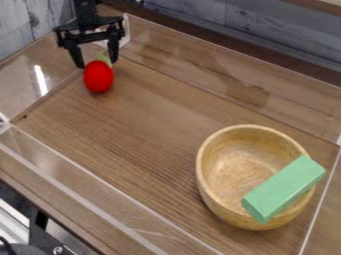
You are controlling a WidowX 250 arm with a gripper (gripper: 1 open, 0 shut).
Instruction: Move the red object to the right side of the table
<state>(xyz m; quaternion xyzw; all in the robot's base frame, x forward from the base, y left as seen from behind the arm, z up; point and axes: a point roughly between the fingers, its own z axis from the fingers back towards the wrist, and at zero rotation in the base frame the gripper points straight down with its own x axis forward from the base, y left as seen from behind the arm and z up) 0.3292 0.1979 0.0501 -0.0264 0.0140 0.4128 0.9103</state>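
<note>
The gripper [91,51] pointed straight down with its jaws spread wide, holding nothing. The red object [98,77] lay just below it on the table [147,129], near the far-left acrylic wall; bare wood stretched toward the wooden bowl [220,179] holding a green block [284,188]

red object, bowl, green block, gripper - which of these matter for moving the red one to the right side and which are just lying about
Part of the job:
- red object, at the far left of the table
- gripper, open, right above the red object, not holding it

Just lying about:
- wooden bowl, at the right
- green block, leaning in the bowl across its rim
</note>
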